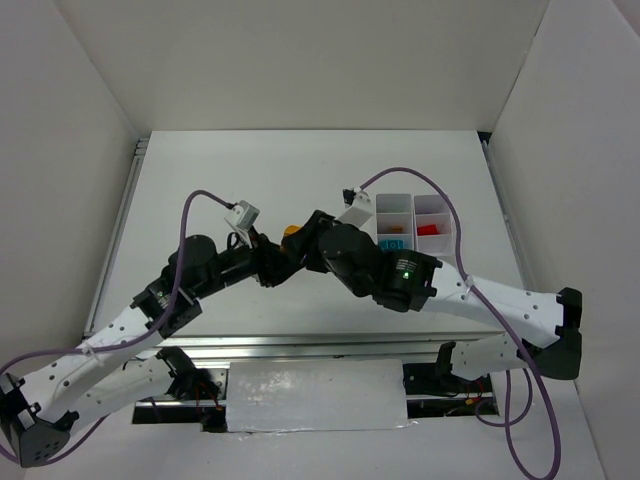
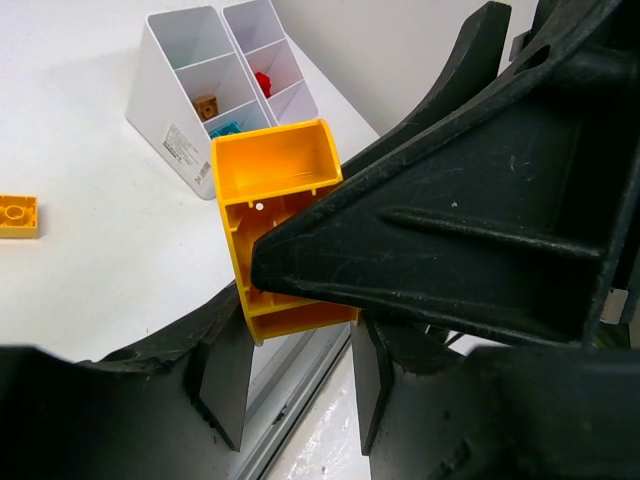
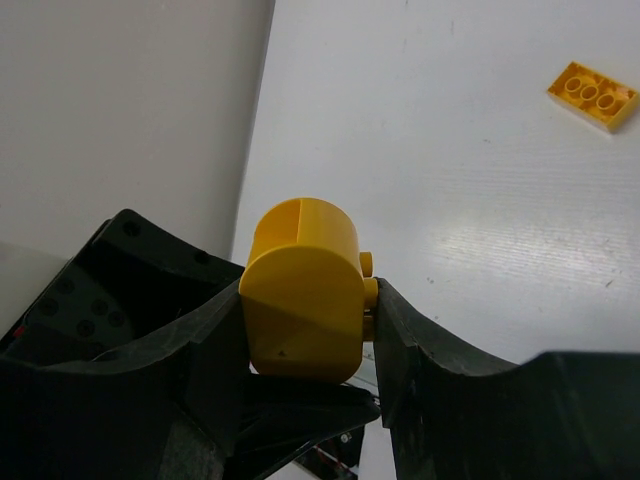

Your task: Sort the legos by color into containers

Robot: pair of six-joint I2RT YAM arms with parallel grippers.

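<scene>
One yellow rounded lego [image 3: 300,300] held over the counter [image 3: 450,150], gripped by both arms: right jaws clamped on its two sides, left jaws closed on its hollow underside end. One flat yellow lego [image 3: 592,95] loose on the counter, well apart. One white tray [image 2: 160,110], six compartments, three showing one lego each: one brown-orange [image 2: 207,105], one teal [image 2: 225,128], one red [image 2: 263,82]. One sticker [image 2: 180,150] on the tray's side wall, print too small to read.

A white table [image 1: 300,170] is enclosed by plain white walls [image 1: 300,60] on three sides, edged by a metal rail [image 1: 116,235], and evenly lit.
</scene>
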